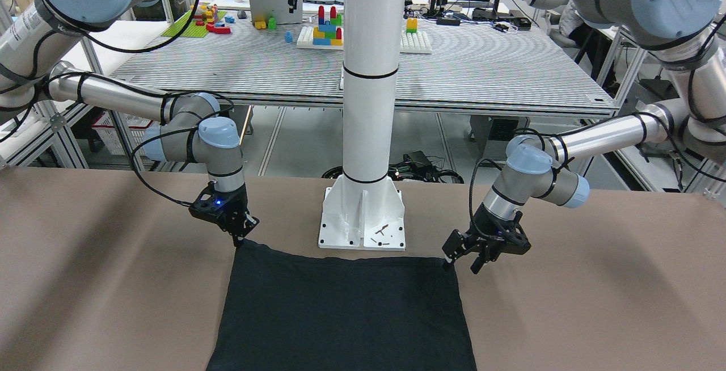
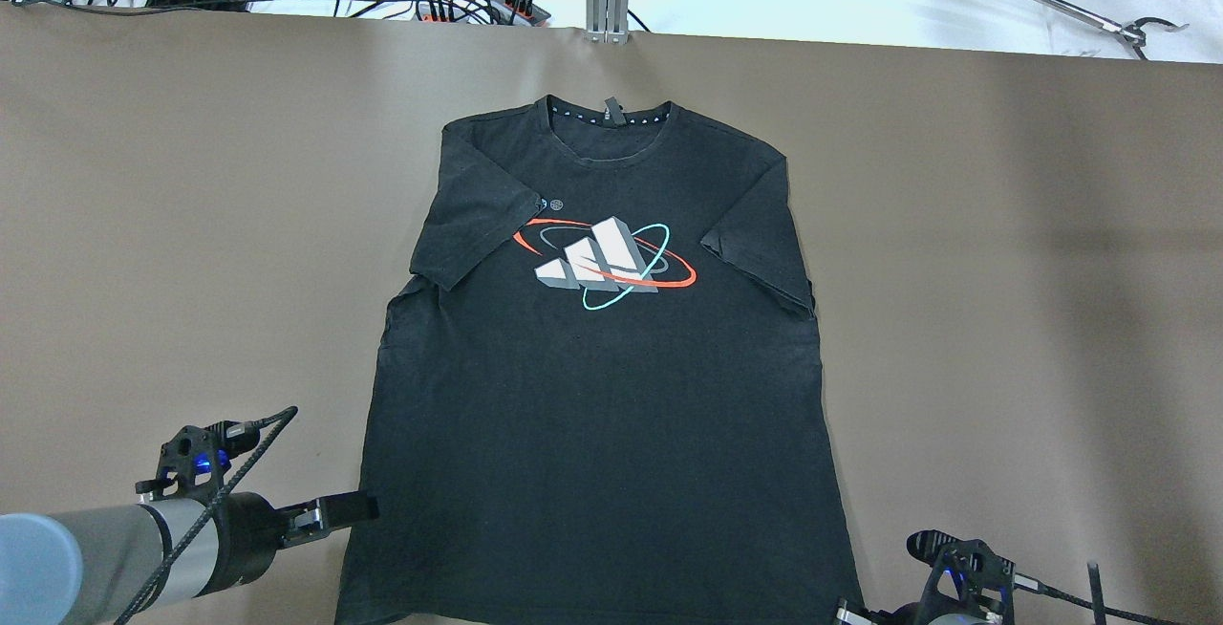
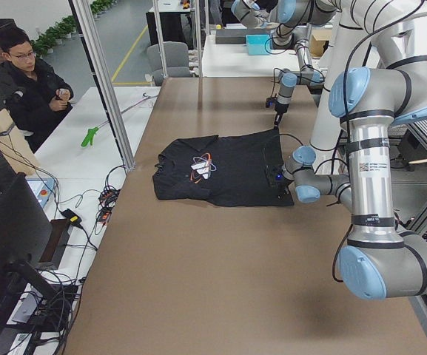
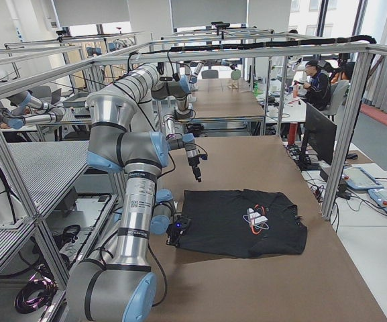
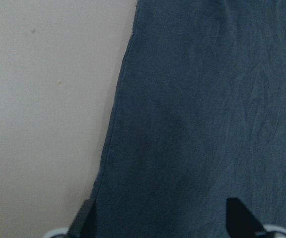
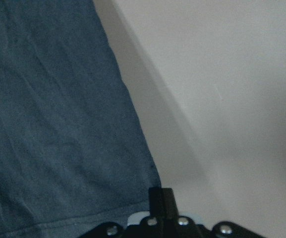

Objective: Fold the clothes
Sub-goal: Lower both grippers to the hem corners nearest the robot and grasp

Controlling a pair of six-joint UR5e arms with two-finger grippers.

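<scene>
Left tool [image 1: 461, 268]: hovering spread wide over the near hem corner on its side, one finger at the cloth's edge and the other over cloth, gripping nothing.
Right tool [image 1: 238, 240]: sitting at the opposite near corner with its fingers drawn together, the cloth pinched between them.
Shirt [image 2: 592, 396]: lying flat and face up in the middle of the table [image 2: 143, 224], hem toward the robot and collar pointing away.
Risk at the hem: the two tools are looking out of step, so one corner may be going up alone, dragging the shirt askew instead of folding it square.
Risk at the left corner: the open fingers are straddling the edge, so closing there may be catching only the top layer or missing the cloth.
Risk at the right corner: a grip this close to the tip is liable to be slipping once the cloth's weight comes on.
Sleeves [image 2: 478, 214]: both are lying turned in over the chest, and a sharp pull from the hem may be flipping them back out.
Collar [image 2: 611, 128]: lying nearest the far edge, where an overlong carry risks bunching cloth over the print [image 2: 607, 262].
</scene>
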